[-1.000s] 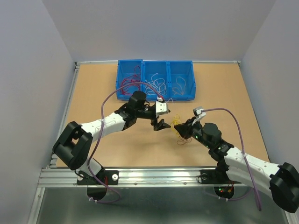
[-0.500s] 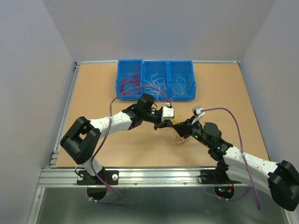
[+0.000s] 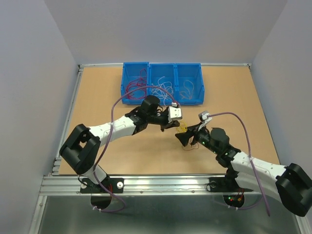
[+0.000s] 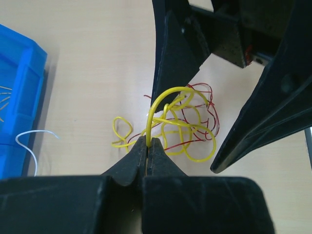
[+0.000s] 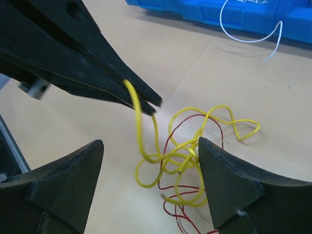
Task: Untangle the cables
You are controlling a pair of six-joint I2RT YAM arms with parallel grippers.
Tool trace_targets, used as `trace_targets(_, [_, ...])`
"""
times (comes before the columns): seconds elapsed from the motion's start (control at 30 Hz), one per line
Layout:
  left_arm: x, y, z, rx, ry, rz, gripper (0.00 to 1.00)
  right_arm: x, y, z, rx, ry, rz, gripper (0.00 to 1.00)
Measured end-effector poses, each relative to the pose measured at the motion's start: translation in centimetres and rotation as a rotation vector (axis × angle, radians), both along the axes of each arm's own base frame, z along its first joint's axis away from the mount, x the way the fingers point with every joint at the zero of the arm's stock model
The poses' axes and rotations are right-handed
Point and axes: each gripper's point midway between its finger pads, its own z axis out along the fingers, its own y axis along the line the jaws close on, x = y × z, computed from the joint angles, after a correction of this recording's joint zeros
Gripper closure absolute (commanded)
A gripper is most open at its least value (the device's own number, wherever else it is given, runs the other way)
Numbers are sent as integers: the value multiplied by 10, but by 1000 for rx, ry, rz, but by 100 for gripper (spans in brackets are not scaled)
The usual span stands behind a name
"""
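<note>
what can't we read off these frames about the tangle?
Left wrist: end of the yellow cable hidden inside the shut left gripper.
Right wrist: red cables run off the bottom edge between the fingers of the open right gripper; ends unseen.
Top external: tangle too small, partly under both grippers; crossings unreadable.
Top external: wires in the blue bins too small to count.

The tangle of thin yellow and red wires point(image 5: 187, 156) was hemmed in closely. It was flanked by the spread black fingers point(image 5: 63, 180) of the right gripper point(image 5: 150, 146) and overhung by the black left gripper point(image 4: 147, 142), clamped on a yellow loop. Elsewhere the tan tabletop point(image 3: 97, 97) was seen open, bounded at the far side by a row of blue plastic bins point(image 3: 195, 101).
</note>
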Motion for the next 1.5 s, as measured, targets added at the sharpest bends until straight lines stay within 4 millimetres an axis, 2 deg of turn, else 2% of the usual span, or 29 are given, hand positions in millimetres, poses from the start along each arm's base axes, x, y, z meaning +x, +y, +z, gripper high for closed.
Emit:
trace_targets(0.13, [2, 3, 23, -40, -20, 31, 100, 3, 1, -15, -40, 23, -1, 13])
trace_targets(0.27, [5, 13, 63, -119, -61, 90, 100, 3, 1, -43, -107, 79, 7, 13])
trace_targets(0.37, [8, 27, 93, -191, -103, 144, 100, 2, 1, -69, -163, 141, 13, 17])
trace_targets(0.43, [13, 40, 116, -252, -133, 202, 100, 3, 2, -81, -193, 176, 17, 23])
trace_targets(0.5, [21, 54, 133, -309, -147, 269, 100, 7, 7, -88, -212, 198, 25, 33])
trace_targets(0.53, [25, 60, 138, -328, -149, 301, 100, 8, 8, -91, -218, 207, 27, 44])
trace_targets(0.6, [46, 80, 150, -375, -149, 417, 100, 11, 12, -93, -224, 213, 30, 57])
trace_targets(0.63, [54, 88, 152, -390, -147, 465, 100, 12, 13, -93, -225, 213, 31, 65])
trace_targets(0.67, [63, 97, 153, -406, -140, 529, 100, 13, 14, -92, -222, 214, 29, 78])
trace_targets(0.73, [82, 122, 152, -444, -122, 683, 100, 16, 15, -89, -215, 207, 23, 93])
trace_targets(0.8, [96, 147, 148, -486, -105, 836, 100, 18, 14, -88, -209, 206, 9, 100])
trace_targets(0.9, [99, 185, 145, -583, -108, 1033, 99, 25, 9, -77, -191, 184, -45, 100])
trace_targets(0.97, [97, 207, 149, -655, -116, 1139, 100, 33, 0, -54, -140, 130, -123, 99])
trace_targets(1.0, [96, 212, 153, -679, -121, 1163, 100, 34, -6, -41, -109, 101, -159, 99])
trace_targets(1.03, [96, 225, 163, -733, -134, 1216, 100, 35, -13, -28, -73, 72, -196, 99])
trace_targets(1.1, [96, 242, 179, -819, -148, 1286, 100, 35, -31, -4, 3, 15, -282, 99])
trace_targets(1.2, [99, 263, 187, -895, -145, 1368, 100, 31, -68, 26, 130, -55, -436, 99])
trace_targets(1.33, [109, 281, 179, -927, -113, 1457, 100, 17, -128, 58, 333, -132, -669, 99])
trace_targets(1.47, [120, 294, 161, -922, -66, 1542, 100, 7, -170, 78, 500, -168, -831, 99])
trace_targets(1.5, [121, 299, 158, -925, -57, 1563, 100, 8, -174, 74, 501, -156, -860, 99])
